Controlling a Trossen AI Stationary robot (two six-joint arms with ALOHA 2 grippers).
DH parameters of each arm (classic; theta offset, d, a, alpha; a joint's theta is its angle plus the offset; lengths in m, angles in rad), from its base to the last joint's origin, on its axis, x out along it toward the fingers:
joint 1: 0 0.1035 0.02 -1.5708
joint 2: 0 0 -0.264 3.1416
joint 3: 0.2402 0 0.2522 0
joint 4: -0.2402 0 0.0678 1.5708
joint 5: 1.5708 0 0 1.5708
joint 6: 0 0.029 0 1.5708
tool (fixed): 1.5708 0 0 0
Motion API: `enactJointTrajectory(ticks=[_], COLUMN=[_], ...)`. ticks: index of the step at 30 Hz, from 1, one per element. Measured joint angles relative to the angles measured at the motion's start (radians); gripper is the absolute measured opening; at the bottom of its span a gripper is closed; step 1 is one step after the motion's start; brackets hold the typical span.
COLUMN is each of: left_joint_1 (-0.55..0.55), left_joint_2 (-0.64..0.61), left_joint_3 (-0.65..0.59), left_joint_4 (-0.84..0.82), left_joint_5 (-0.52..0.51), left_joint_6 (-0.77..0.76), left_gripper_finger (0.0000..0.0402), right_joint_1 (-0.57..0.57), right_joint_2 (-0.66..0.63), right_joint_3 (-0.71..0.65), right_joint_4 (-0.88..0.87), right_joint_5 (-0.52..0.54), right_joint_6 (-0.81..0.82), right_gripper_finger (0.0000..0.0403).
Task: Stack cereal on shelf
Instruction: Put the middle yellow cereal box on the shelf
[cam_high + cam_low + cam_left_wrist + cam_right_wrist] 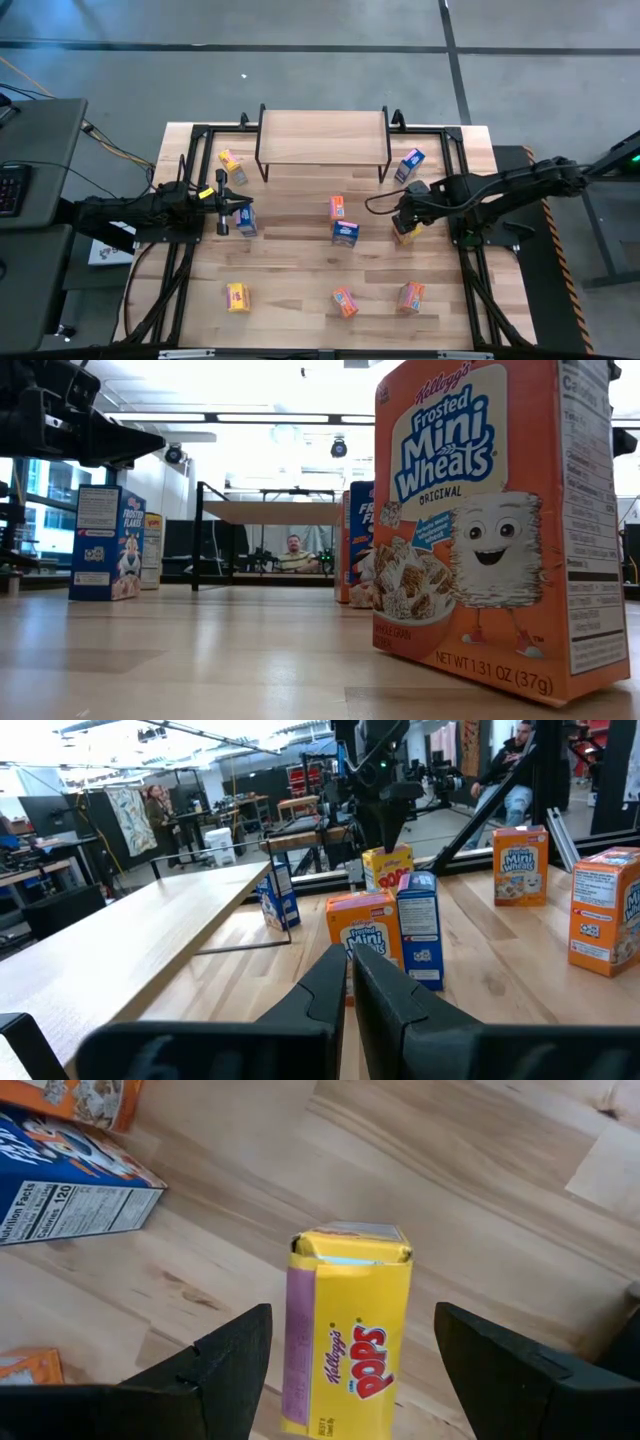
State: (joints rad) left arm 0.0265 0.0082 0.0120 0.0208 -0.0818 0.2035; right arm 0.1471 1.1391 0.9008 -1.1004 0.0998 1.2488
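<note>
On the left side of the table my left gripper (222, 203) waits, fingers pressed together. Further right, my right gripper (350, 1370) hangs spread around the yellow cereal box (350, 1342), not yet pinching. Next I must close, lift, and carry it to the shelf (322, 135).

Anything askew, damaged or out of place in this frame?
Nothing looks damaged or spilled. The cereal boxes stand scattered at mixed angles on the table, none on the shelf yet. The right pincer hangs open above a yellow box.
</note>
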Motion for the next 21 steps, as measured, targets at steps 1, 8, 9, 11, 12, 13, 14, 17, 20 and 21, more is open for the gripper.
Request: enactJointTrajectory(ticks=[1,8,9,11,12,13,14,17,20,21], left_joint_1=[0.0,0.0,0.0,0.0,0.0,0.0,0.0,0.0,0.0,0.0], left_joint_2=[0.0,0.0,0.0,0.0,0.0,0.0,0.0,0.0,0.0,0.0], left_joint_3=[0.0,0.0,0.0,0.0,0.0,0.0,0.0,0.0,0.0,0.0], left_joint_4=[0.0,0.0,0.0,0.0,0.0,0.0,0.0,0.0,0.0,0.0], left_joint_5=[0.0,0.0,0.0,0.0,0.0,0.0,0.0,0.0,0.0,0.0], left_joint_6=[0.0,0.0,0.0,0.0,0.0,0.0,0.0,0.0,0.0,0.0], left_gripper_finger=[0.0015,0.0015,0.0015,0.0015,0.0015,0.0015,0.0015,0.0015,0.0015,0.0015], right_joint_1=[0.0,0.004,0.007,0.013,0.017,0.02,0.023,0.027,0.027,0.027], right_joint_2=[0.003,0.034,0.041,0.054,0.058,0.063,0.066,0.067,0.067,0.067], right_joint_3=[0.0,0.0,0.0,0.0,0.0,0.0,0.0,0.0,0.0,0.0], right_joint_4=[0.003,0.005,0.005,0.005,0.005,0.005,0.005,0.005,0.005,0.005], right_joint_5=[0.0,-0.005,-0.006,-0.006,-0.006,-0.006,-0.006,-0.001,0.004,0.004], right_joint_6=[0.0,0.0,0.0,0.0,0.0,0.0,0.0,0.0,0.0,0.0], right_gripper_finger=[0.0272,0.0272,0.0272,0.0272,0.0272,0.0272,0.0272,0.0272,0.0272,0.0272])
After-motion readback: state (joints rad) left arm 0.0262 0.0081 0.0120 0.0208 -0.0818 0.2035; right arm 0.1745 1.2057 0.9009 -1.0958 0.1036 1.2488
